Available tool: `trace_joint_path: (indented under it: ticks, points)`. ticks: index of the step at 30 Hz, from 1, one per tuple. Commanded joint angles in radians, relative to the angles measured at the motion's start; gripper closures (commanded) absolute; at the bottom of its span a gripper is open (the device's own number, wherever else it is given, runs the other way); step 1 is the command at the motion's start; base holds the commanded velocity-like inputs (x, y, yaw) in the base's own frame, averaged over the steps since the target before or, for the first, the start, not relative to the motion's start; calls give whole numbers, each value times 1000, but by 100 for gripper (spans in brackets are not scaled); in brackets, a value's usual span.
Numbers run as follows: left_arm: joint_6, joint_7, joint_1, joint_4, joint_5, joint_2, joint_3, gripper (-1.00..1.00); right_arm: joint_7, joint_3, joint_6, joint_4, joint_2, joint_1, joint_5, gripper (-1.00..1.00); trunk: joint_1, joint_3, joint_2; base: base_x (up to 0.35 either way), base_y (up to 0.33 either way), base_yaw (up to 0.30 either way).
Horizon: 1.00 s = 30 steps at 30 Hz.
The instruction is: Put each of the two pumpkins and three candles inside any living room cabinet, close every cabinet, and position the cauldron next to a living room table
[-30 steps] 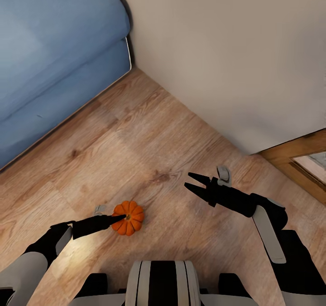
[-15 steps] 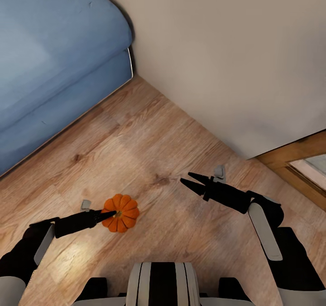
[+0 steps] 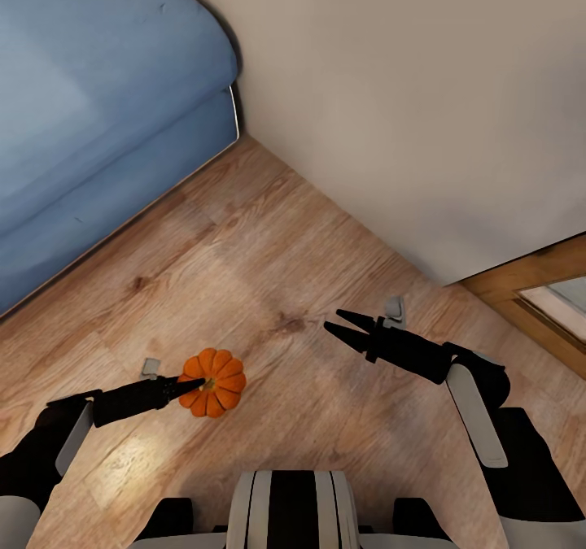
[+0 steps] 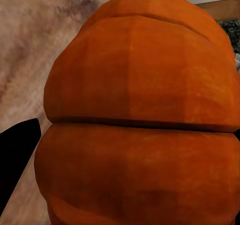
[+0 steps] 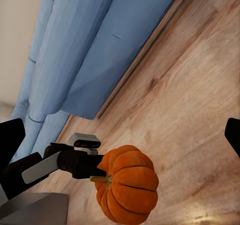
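A small orange pumpkin [image 3: 213,382] sits in the lower left of the head view, over the wooden floor [image 3: 268,281]. The left gripper [image 3: 194,385] reaches it from the left edge of the frame, its dark tip lying right at the pumpkin's stem; from the right wrist view the same gripper [image 5: 92,171] appears clamped on the pumpkin [image 5: 127,185] at its stem side, with the pumpkin seemingly lifted off the boards. In the left wrist view the pumpkin's ribbed skin [image 4: 140,120] looms very close, and one dark finger [image 4: 15,155] shows at the lower left edge. The right gripper [image 3: 342,327] hangs right of centre in the head view, well apart from the pumpkin, its two pointed fingers spread with nothing between them. A blue sofa [image 3: 89,102] takes up the upper left of the head view, a plain pale wall [image 3: 423,102] the upper right, and a wooden frame [image 3: 537,289] sits at the right edge.
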Motion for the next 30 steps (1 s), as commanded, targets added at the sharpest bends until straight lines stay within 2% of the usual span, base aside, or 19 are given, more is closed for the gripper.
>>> trace_joint_path:
  ticks: [1,6,26,30]
  points:
    - [0,0,0,0,0,0,0,100,0,0,0,0,0,0,0,-100,0,0,0,0,0,0]
    - [3,15,28,-12,-5,-27,9,100,2,5,7,2,-9,6,-5,-100,0,0,0,0,0,0]
    - [2,12,37,-15,-5,-32,11,100,2,6,8,3,-11,9,-4,-100,0,0,0,-1,0,0]
    - [9,12,38,-24,-1,-31,12,100,2,7,8,3,-10,9,-4,-100,0,0,0,-163,0,0]
